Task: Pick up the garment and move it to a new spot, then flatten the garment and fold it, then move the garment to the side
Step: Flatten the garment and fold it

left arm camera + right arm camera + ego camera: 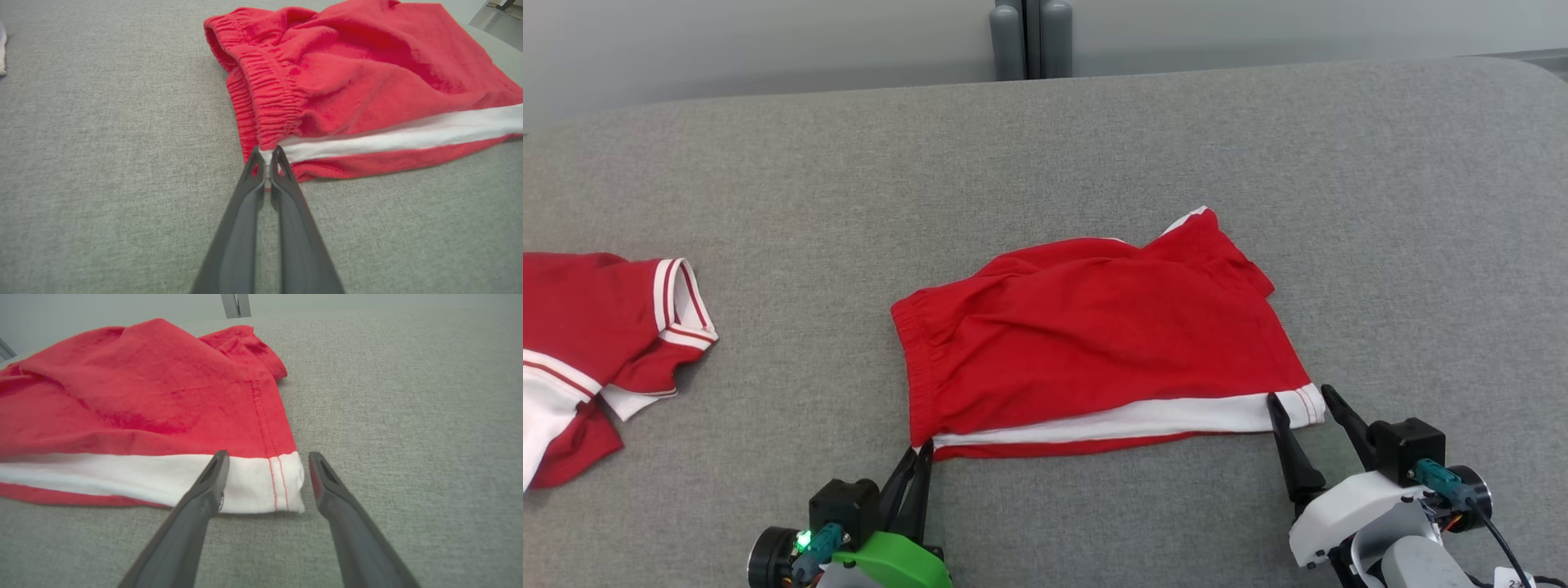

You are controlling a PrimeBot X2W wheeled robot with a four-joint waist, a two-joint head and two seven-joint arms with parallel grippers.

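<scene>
garment (1094, 343), red shorts with a gathered waistband and a white stripe along the near side, lies loosely rumpled in the middle of the worktop (1094, 139), towards its front edge. left gripper (923, 449) is pinched tight on the waistband corner at the stripe's end, while right gripper (1298, 394) stands spread, one finger either side of the hem corner. the worktop is grey woven fabric with two grey posts (1029, 37) beyond its far edge; a red-and-white shirt (596, 343) lies at its left edge, and bare fabric stretches to the far edge and the rounded far right corner.
</scene>
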